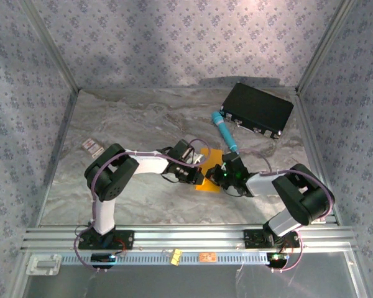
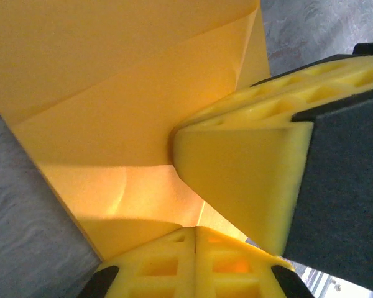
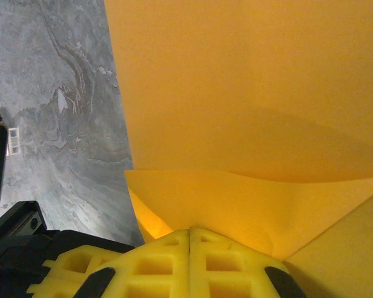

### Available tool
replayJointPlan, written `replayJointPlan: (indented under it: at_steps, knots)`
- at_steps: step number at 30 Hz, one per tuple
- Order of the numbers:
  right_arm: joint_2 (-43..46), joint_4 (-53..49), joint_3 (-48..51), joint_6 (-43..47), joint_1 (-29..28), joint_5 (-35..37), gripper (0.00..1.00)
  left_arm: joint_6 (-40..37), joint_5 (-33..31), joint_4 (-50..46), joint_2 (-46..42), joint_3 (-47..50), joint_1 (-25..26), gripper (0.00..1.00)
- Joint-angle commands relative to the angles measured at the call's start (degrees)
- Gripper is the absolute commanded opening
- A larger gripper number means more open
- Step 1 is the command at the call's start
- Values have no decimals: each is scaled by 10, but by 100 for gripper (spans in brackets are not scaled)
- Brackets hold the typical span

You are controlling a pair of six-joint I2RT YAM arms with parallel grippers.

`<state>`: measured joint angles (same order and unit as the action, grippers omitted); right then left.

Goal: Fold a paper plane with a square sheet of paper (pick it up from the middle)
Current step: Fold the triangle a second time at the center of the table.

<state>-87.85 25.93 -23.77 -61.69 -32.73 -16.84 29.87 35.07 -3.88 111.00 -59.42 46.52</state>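
**A:** From above, where is the square sheet of paper (image 1: 209, 184) lying?

**B:** Mid-way across the marbled table (image 1: 130, 118), with the left gripper (image 1: 199, 166) and right gripper (image 1: 219, 175) meeting over it.

**A:** And the left wrist view?

**B:** Its fingers (image 2: 161, 267) are pressing together on the creased sheet's edge.

**A:** Right wrist?

**B:** Those fingers (image 3: 155, 267) are pinching a raised flap.

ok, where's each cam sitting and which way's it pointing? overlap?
Top external: fixed above and behind the bases, looking down on the table; left arm and right arm meet at the sheet.
Left wrist: rides the left arm, looking along the shut left jaws at the creased sheet; the right jaws enter from the right.
Right wrist: rides the right arm, looking along the shut right jaws at the sheet and table.
Shared: all three show the sheet.
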Motion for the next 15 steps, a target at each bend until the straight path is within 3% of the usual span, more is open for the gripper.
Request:
replayJointPlan:
  at_steps: [1, 15]
  knots:
    - [1, -49, 16, 11, 25, 12, 4, -13, -46, -53, 13, 27, 4, 0]
    - [7, 12, 24, 27, 142, -34, 5, -15, -47, -47, 22, 35, 2, 0]
